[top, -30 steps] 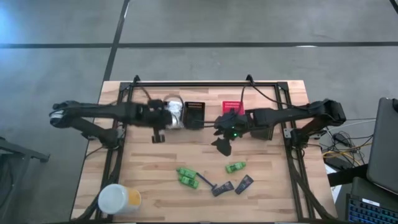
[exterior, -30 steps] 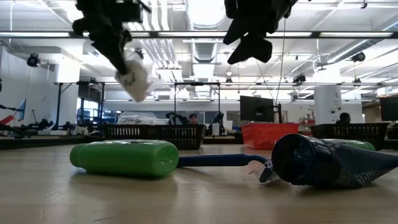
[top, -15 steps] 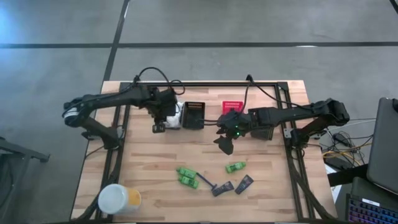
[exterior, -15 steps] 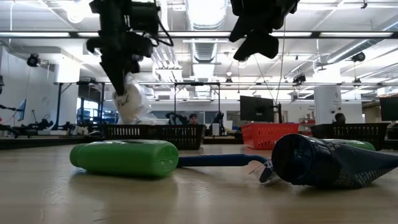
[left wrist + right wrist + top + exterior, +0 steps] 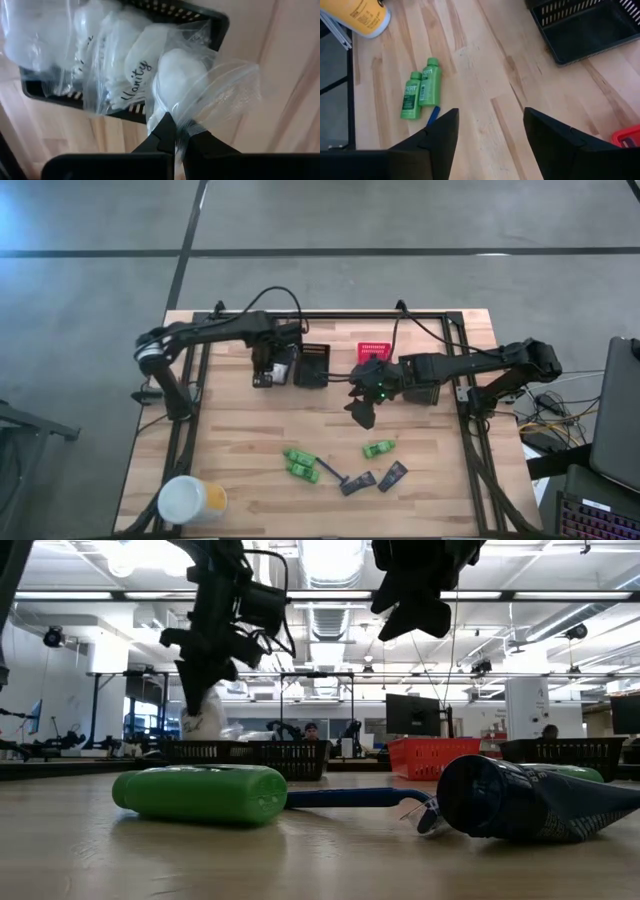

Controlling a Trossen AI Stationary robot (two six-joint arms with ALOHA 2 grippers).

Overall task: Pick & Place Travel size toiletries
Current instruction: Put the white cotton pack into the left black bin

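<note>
Currently: left gripper [image 5: 172, 131] clamped on white packet [image 5: 192, 80], black basket [image 5: 216, 22] just beyond. Release only once squarely above it. Right gripper [image 5: 490, 127] parted, empty.

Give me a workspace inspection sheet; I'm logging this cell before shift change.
Surface: wooden table, framed by black rails.
Job's things: white packet pinched over the black basket; green packs, dark sachets lying loose.
Clutter: white-and-yellow tub at a table corner; red basket.
Grippers: left gripper shut on the packet; right gripper open, empty, above the table.
Cables: black cable looping off the left arm.
Surroundings: room with monitors behind.
</note>
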